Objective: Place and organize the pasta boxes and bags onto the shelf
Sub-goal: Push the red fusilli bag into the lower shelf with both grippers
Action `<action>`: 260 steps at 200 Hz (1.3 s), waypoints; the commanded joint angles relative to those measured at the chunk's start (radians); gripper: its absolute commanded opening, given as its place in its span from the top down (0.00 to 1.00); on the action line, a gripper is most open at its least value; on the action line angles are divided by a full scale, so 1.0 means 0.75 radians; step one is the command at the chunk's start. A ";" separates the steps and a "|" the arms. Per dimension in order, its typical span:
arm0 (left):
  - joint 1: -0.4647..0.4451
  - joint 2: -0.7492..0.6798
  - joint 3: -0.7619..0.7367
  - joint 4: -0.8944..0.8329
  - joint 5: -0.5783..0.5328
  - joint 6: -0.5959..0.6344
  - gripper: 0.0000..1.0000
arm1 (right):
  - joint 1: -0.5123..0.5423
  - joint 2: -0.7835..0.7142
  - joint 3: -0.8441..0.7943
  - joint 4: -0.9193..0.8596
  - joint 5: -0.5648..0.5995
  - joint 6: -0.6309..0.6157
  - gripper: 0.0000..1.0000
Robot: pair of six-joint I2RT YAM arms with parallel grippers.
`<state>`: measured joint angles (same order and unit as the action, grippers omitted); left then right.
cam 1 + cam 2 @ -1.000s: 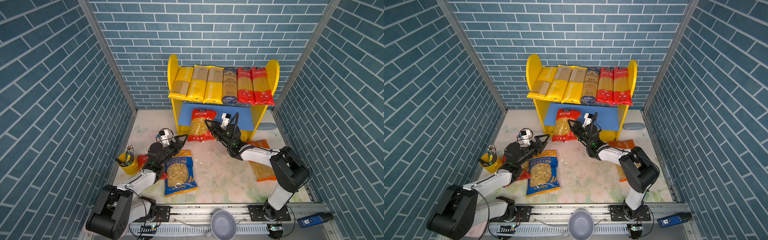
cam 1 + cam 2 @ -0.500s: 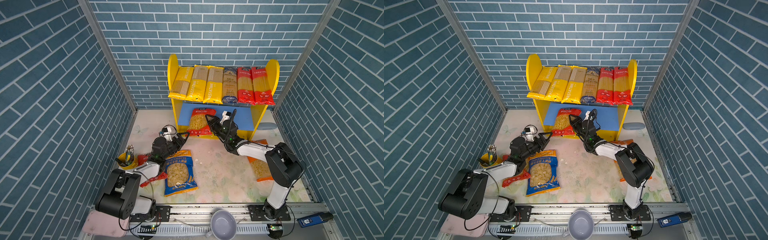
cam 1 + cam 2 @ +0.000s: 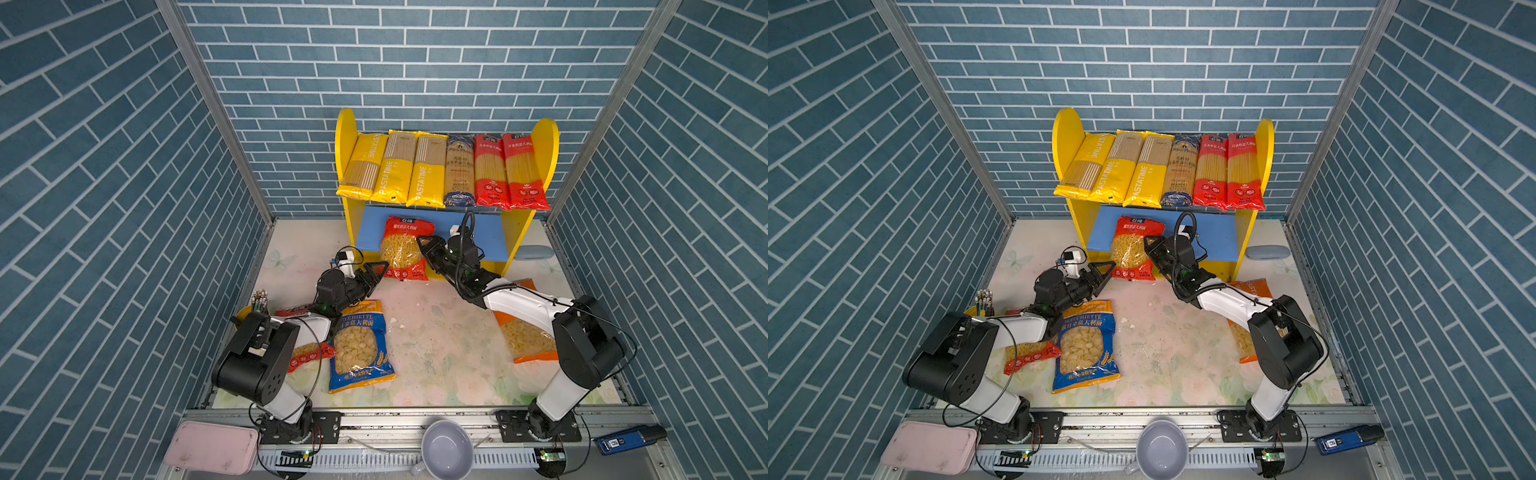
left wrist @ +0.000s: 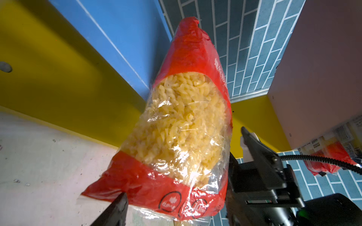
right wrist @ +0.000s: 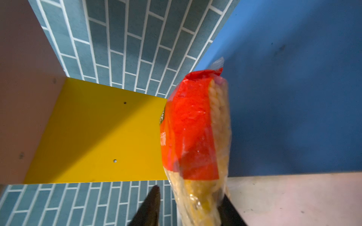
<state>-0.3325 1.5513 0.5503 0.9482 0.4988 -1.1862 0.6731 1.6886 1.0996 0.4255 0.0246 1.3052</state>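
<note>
Fingers of your left gripper (image 3: 379, 273) stand spread in both top views, left of centre. Their tips are just beside the lower left corner of the red short-pasta bag (image 3: 405, 245); contact is not established. Your right gripper (image 3: 424, 249) sits against the bag's right edge and is the nearer of the two. The bag's long axis runs up the frame. Its top seal lies over the blue lower board (image 3: 490, 241) of the shelf (image 3: 345, 137), and its bottom seal hangs past the board's front edge. Six long packs (image 3: 440, 170) lie side by side across the shelf's top. On the table (image 3: 436, 332) lie a blue bag (image 3: 359, 340) at lower centre, an orange bag (image 3: 523, 336) partly under the right arm, and a second red bag (image 3: 309, 357) largely hidden by the left arm.

Left wrist view: the red bag fills the middle of the picture, leaning back toward the blue board. One finger (image 4: 115, 211) shows just under the bottom seal. Its mate shows at the bottom edge, right of that seal, so you can confirm the spread here.

Right wrist view: the fingers are parted with the bag's edge between them. One finger (image 5: 229, 211) lies against the film. The other stands clear, with brick wall (image 5: 117, 39) showing in the gap. No pinch is evident. The bag is blurred and its base is cut off, so you cannot tell what it rests on. In my judgement, the coming move is a push along that long axis, deeper onto the board.
</note>
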 commanded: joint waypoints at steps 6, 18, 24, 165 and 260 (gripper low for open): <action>-0.003 -0.106 -0.026 -0.056 0.007 0.073 0.18 | -0.008 0.007 0.059 -0.011 -0.026 -0.015 0.74; 0.014 -0.137 -0.053 -0.083 0.002 0.087 0.16 | -0.012 0.035 0.060 0.054 -0.033 0.014 0.82; 0.029 -0.148 -0.070 -0.086 0.000 0.087 0.15 | -0.016 0.047 0.056 0.100 -0.038 0.030 0.84; 0.153 -0.147 -0.063 -0.115 0.020 0.105 0.10 | 0.057 0.323 0.254 0.454 0.296 0.447 0.99; 0.110 0.101 0.067 0.147 0.049 -0.011 0.15 | 0.066 0.228 0.170 0.275 0.240 0.314 0.66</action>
<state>-0.2409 1.5982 0.5591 0.9520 0.5186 -1.1648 0.7273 1.9366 1.2663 0.6567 0.2020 1.5826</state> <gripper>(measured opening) 0.851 0.295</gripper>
